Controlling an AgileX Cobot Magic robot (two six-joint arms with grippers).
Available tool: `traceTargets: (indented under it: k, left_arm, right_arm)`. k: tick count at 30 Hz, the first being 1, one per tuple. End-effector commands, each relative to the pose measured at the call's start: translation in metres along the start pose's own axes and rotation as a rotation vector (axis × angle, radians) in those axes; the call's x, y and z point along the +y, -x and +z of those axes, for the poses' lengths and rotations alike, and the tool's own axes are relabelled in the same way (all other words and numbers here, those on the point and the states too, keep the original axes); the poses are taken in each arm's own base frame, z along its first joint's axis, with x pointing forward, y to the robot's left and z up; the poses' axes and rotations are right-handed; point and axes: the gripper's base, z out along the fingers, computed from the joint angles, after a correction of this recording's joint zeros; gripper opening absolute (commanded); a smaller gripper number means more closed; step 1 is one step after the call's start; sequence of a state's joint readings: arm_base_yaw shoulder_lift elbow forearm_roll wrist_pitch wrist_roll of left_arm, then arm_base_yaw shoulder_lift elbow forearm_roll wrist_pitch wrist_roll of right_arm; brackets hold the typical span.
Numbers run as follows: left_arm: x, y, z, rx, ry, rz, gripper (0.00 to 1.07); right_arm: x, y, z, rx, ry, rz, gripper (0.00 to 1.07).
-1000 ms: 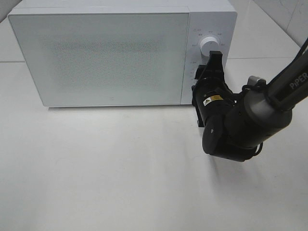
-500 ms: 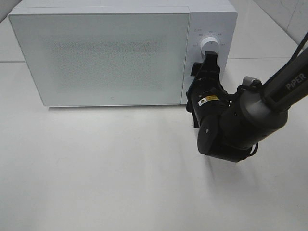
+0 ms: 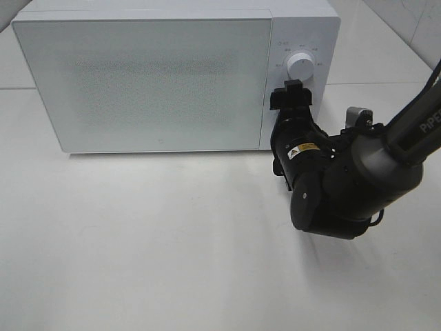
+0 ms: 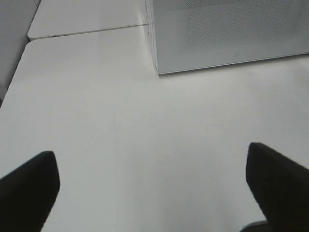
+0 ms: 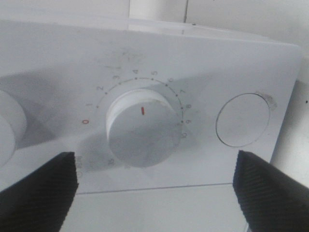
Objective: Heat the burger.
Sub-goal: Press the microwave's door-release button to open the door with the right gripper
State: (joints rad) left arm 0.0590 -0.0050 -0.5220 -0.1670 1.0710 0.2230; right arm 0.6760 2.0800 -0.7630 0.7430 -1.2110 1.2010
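Note:
The burger is hidden from every view. The white microwave [image 3: 138, 76] stands at the back of the table with its door shut. My right gripper [image 3: 292, 96] is at its control panel, just below the upper dial [image 3: 300, 65]. In the right wrist view the right gripper [image 5: 154, 193] is open, its two dark fingers [image 5: 38, 193] wide apart in front of a numbered dial [image 5: 141, 126] with a red mark, not touching it. My left gripper [image 4: 153, 193] hangs open over bare table near the microwave's corner [image 4: 227, 29], holding nothing.
A round button [image 5: 242, 120] sits beside the numbered dial, and part of another dial [image 5: 7, 125] shows at the picture's edge. The right arm's thick dark wrist [image 3: 337, 186] hangs over the table in front of the panel. The white table [image 3: 138, 241] stretches ahead of the microwave.
My right gripper's jaws have spread from half shut to wide open at the control panel. Its tips have drawn back slightly from the upper dial. The left arm has not visibly moved.

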Motion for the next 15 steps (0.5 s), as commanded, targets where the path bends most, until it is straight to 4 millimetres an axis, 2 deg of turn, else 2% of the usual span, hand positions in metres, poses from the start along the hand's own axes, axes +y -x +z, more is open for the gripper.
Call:
traceTargets:
  k: [1,8,10,14,15]
  left_arm:
    - [-0.001,-0.002,-0.001,-0.01,-0.002,-0.007,0.98]
    - [-0.001,-0.002,-0.001,-0.01,-0.002,-0.007,0.98]
    - [-0.001,-0.002,-0.001,-0.01,-0.002,-0.007,0.98]
    - [-0.001,-0.002,-0.001,-0.01,-0.002,-0.007,0.98]
    - [-0.001,-0.002,-0.001,-0.01,-0.002,-0.007,0.98]
  right_arm:
    - [0.017,0.002,-0.007,0.016,0.088,-0.066,0.84]
    - [0.023,0.003,-0.021,0.12,0.009,-0.199,0.79]
    - [0.026,0.002,-0.026,0.183,-0.022,-0.314,0.76]
    - [0.031,0.0,-0.031,0.255,-0.063,-0.423,0.75]
    - [0.034,0.0,-0.035,0.299,-0.094,-0.509,0.75]
